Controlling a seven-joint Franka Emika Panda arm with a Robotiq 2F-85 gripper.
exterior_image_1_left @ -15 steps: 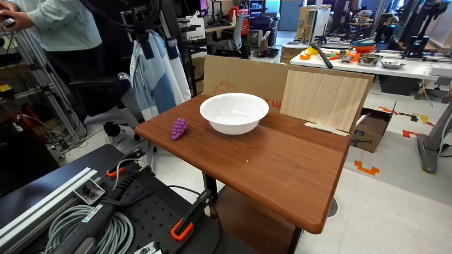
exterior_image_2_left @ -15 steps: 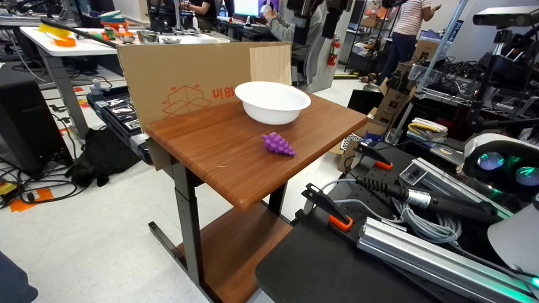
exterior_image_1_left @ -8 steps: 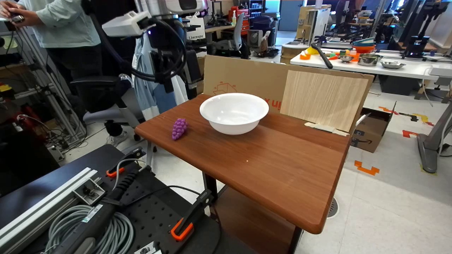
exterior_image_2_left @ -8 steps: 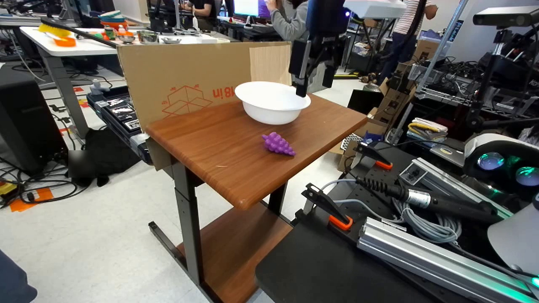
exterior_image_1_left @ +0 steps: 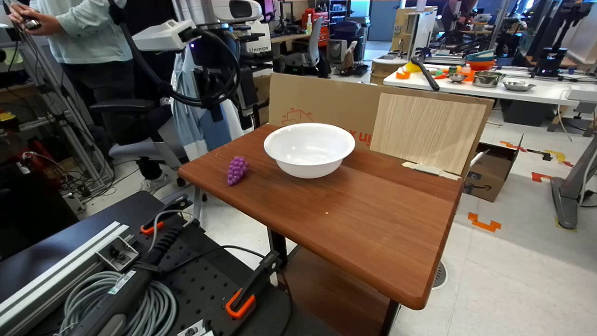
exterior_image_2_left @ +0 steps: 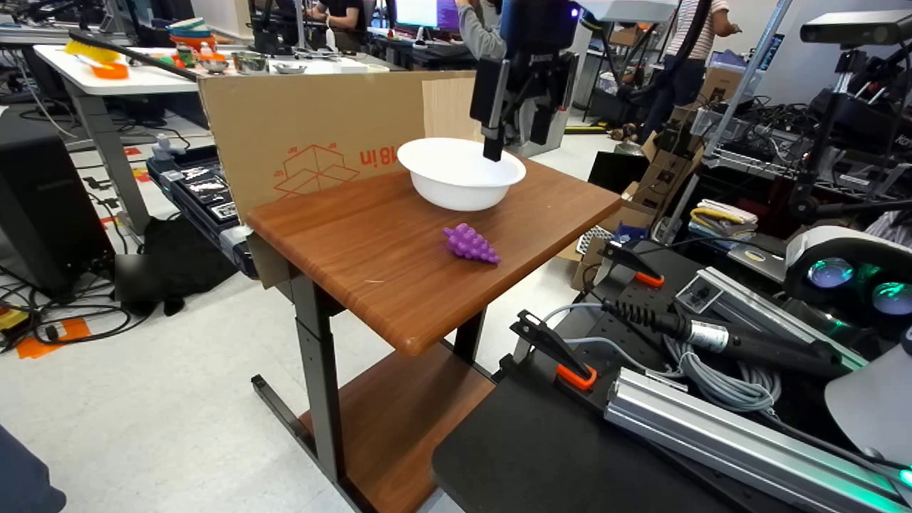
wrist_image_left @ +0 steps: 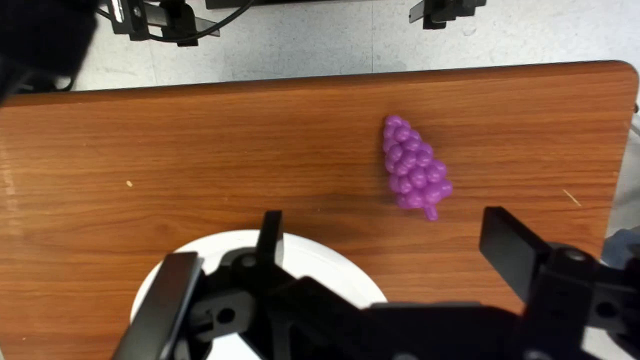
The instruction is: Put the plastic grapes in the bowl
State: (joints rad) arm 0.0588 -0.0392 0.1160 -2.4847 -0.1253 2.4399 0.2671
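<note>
The plastic grapes, a small bumpy purple cluster, lie on the brown table near its edge in both exterior views point(exterior_image_1_left: 237, 171) point(exterior_image_2_left: 470, 244). In the wrist view the grapes point(wrist_image_left: 415, 167) lie just beyond the fingertips, stem toward the gripper. The wide white bowl point(exterior_image_1_left: 310, 169) point(exterior_image_2_left: 459, 196) stands upright beside them; its visible inside looks bare. In the wrist view the bowl point(wrist_image_left: 325, 265) is partly hidden behind the left finger and gripper body. My gripper point(wrist_image_left: 384, 213) is open and empty, high above the table. It also shows in both exterior views point(exterior_image_1_left: 232, 111) point(exterior_image_2_left: 516, 142), touching nothing.
The brown table point(exterior_image_1_left: 373, 224) point(exterior_image_2_left: 342, 235) has a cardboard sheet point(exterior_image_1_left: 326, 98) point(exterior_image_2_left: 306, 121) standing along one edge, with a light wooden panel point(exterior_image_1_left: 426, 130) on it. A black bench point(exterior_image_1_left: 196, 275) with clamps and cables stands alongside. A person point(exterior_image_1_left: 84, 37) stands behind the arm.
The arm came down from near the top of both exterior views, then shifted slightly left in both. The gripper stays open. The grapes and bowl have not moved.
</note>
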